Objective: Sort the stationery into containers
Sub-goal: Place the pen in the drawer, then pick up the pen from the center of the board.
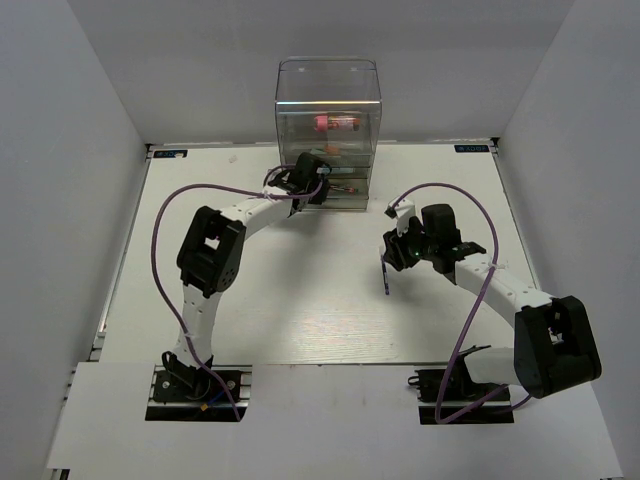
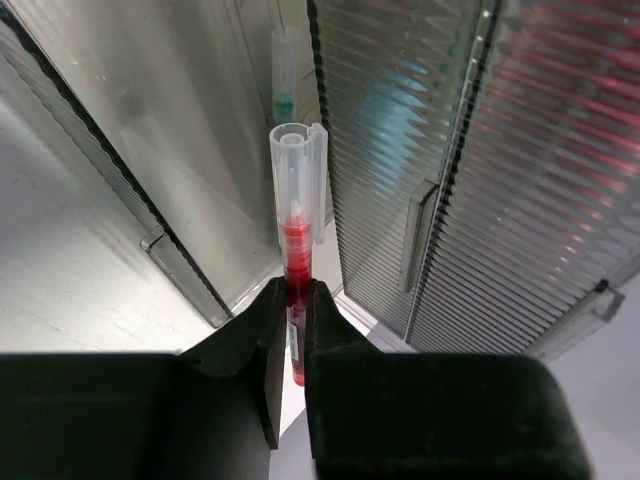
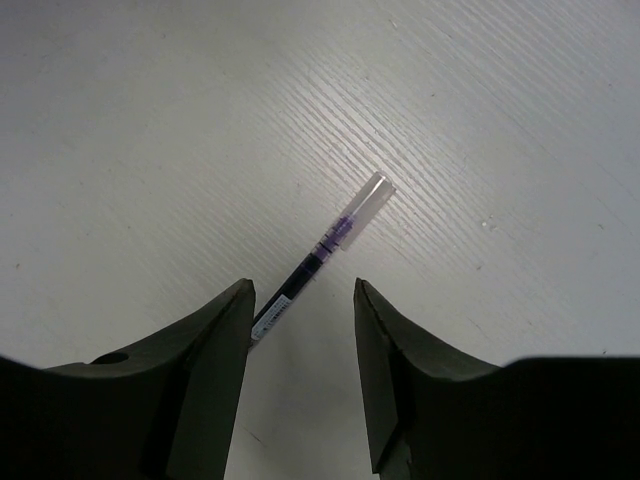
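Glossy clear-capped red pen (image 2: 296,235) between matt black jaws; ribbed clear plastic drawers (image 2: 520,150) ahead. Below the right jaws, matt grained white table (image 3: 150,120).

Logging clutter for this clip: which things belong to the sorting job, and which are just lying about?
Job: clear drawer cabinet, thin red pen, dark pen, pink marker.
Not the job: purple cables, table, arm base plates.

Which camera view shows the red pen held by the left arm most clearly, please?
The left wrist view: the red pen fills the centre, clamped in the left gripper, its clear cap toward the cabinet. The top external view shows it too small to make out; the right wrist view shows only a dark pen.
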Tool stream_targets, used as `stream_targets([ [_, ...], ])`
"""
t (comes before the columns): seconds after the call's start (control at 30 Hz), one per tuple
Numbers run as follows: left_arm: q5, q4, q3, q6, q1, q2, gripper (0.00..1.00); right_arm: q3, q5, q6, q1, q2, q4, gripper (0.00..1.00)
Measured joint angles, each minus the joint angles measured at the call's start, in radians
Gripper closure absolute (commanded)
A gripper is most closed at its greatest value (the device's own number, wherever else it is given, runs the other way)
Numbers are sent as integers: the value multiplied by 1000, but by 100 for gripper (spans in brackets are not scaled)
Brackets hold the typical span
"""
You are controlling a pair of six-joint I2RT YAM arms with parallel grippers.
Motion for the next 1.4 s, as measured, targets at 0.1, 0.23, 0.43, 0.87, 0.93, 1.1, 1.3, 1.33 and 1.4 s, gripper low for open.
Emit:
stream_targets([
  [0.1,-2,-12,21,-13,5,16,56,0,-9,8,0,6,-4,48],
  [0.23,-4,-26,29,-27,5,28,39,0,-19,23,1,43,-17,48],
  [0.43,-5,9,-7,-23,7,16,35,16,-11,39,3,124,-54,49],
  [0.87,38,135,-356,166,11,-291,24,84,86,65,53,266,-79,51],
  [0.93,41,158,-386,215,11,-342,22,95,107,67,66,276,-79,57],
  [1.1,49,241,-513,364,11,-493,16,110,151,63,81,296,-79,78],
  [1.3,81,336,-827,499,15,-707,10,122,140,4,79,301,-99,100],
  [1.33,89,344,-877,515,16,-735,10,130,130,-13,79,306,-110,100],
  [1.4,108,355,-964,541,17,-787,10,158,111,-60,79,316,-144,100],
])
